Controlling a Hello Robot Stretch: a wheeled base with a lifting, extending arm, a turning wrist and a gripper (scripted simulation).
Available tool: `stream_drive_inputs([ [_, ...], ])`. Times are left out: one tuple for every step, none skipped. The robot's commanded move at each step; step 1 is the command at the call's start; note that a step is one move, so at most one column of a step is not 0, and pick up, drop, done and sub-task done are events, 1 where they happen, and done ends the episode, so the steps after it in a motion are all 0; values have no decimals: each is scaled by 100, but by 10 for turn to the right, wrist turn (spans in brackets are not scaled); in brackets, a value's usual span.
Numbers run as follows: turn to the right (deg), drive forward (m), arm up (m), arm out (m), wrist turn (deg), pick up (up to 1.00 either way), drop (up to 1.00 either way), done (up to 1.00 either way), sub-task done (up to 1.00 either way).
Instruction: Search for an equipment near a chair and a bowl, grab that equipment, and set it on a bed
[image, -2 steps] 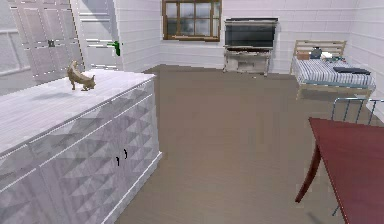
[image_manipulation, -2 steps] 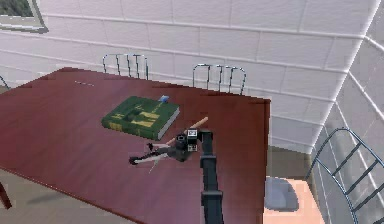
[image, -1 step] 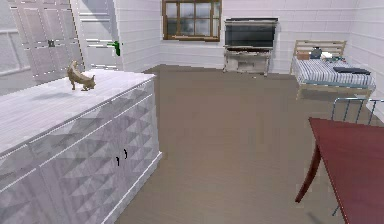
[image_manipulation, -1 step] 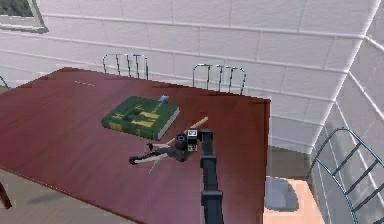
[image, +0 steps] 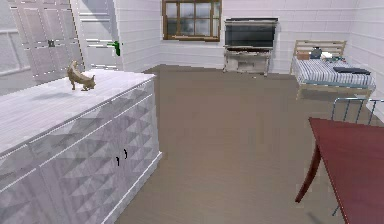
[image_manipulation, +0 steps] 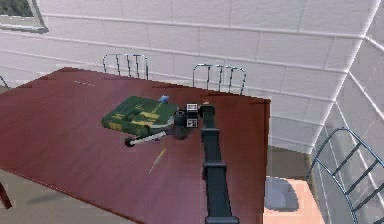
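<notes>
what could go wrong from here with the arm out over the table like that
1. The gripper shows close to the green book on the red table. I can't tell whether it holds anything, so a lift may come up empty or drag the book.
2. Turning with the arm stretched out could swing it into the chair at the arm side view's right.
3. The bed lies far across the room; a weak hold might fail on the way.

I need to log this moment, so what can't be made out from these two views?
Arm side view: whether the gripper holds anything; the green book on the table lies right at its far end.
Arm side view: small bluish blob by the book, too small to name.
Forward view: things on the bed, too small.
</notes>
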Motion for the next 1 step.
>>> stream_drive_inputs([
  [0,0,20,0,0,0,0,0,0],
])
